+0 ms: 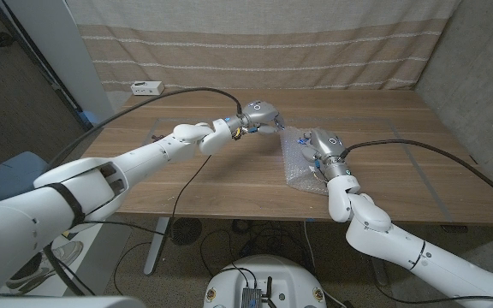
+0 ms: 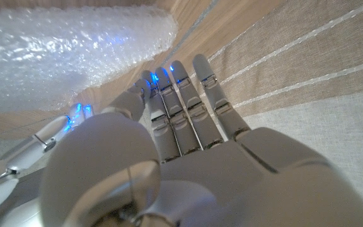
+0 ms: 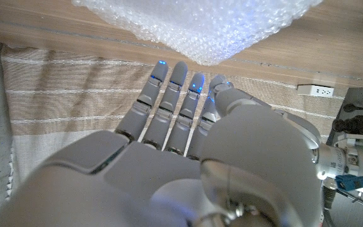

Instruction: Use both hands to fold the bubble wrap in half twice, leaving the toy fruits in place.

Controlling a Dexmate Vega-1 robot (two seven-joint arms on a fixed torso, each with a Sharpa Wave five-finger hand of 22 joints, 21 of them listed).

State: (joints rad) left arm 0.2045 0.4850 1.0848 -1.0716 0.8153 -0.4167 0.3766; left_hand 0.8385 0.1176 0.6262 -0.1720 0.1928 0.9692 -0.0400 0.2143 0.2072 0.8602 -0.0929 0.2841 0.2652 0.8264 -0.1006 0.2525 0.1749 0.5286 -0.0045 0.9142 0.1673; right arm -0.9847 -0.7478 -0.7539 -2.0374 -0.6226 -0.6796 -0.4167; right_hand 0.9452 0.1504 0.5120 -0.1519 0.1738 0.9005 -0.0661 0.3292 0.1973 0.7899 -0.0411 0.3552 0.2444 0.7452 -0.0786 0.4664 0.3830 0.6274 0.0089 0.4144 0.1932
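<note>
Both the left hand [image 1: 259, 114] and right hand [image 1: 322, 142] hover nearly closed. A shallow pinch may let the bubble wrap [image 1: 302, 162] slip mid-fold

The bubble wrap [image 1: 302, 162] is a clear, shiny sheet of small bubbles lying on the wooden surface [image 1: 229, 184], right of the middle and toward the near edge. It lies bunched and rumpled, not spread smooth, with one corner reaching toward the near edge. Up close its bubbled surface [image 2: 62, 50] looks whitish and puffy, ending in a rounded corner [image 3: 200, 38].
</note>
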